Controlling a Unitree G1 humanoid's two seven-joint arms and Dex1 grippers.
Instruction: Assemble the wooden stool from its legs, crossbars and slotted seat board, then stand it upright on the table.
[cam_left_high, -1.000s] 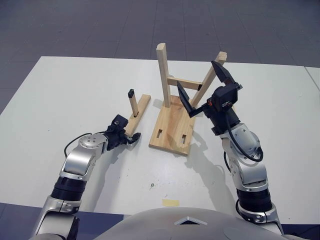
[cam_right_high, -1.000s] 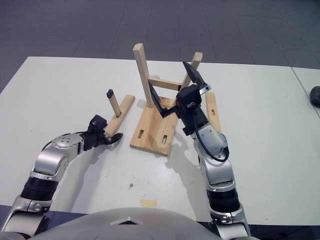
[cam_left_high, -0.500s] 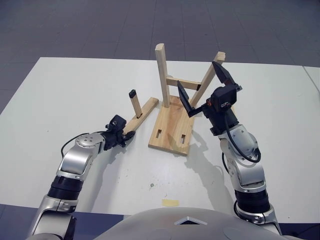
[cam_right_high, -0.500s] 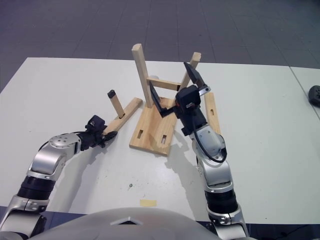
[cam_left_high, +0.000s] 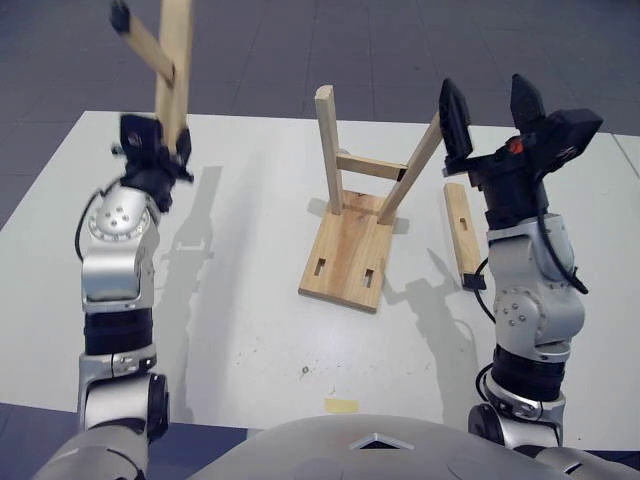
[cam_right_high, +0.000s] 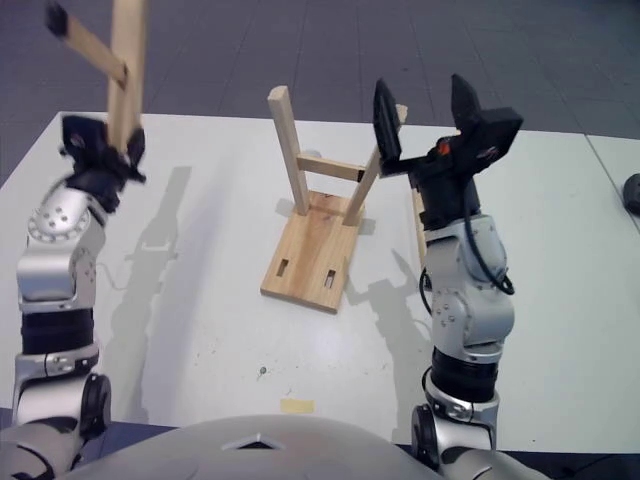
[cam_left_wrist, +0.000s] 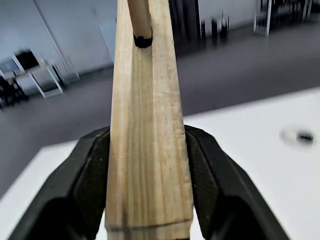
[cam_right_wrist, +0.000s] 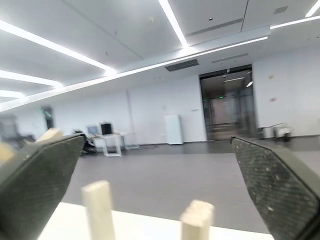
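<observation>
Left gripper (cam_left_high: 165, 148): high on the robot's left, well clear of the table (cam_left_high: 250, 330). Its fingers (cam_left_wrist: 95, 175) are clamped on both flat sides of the lower end of a wooden leg.
Held leg (cam_left_high: 176, 60): close to upright in that gripper, its upper end running out past the top of the head view.
Short crossbar (cam_left_high: 143, 42): fixed into the held leg about midway along it. It slants up and away to the left and has a dark tip.
Right gripper (cam_left_high: 492, 100): up in the air on the robot's right, fingers spread wide and pointing upward, gripping nothing. It stands just beside the top of the slanted leg; contact cannot be told.
Seat board (cam_left_high: 345, 260): flat on the table near the middle. Two slots at its near end are unfilled.
Two legs: one upright (cam_left_high: 327, 150) and one slanted (cam_left_high: 410, 175), both seated in the far end of the seat board.
Crossbar (cam_left_high: 370, 167): joins those two legs partway up.
Loose leg (cam_left_high: 460, 240): flat on the table to the right of the seat board, apart from it, beneath the right arm.
Tape (cam_left_high: 340, 405): a small yellowish strip on the table near its front edge.
</observation>
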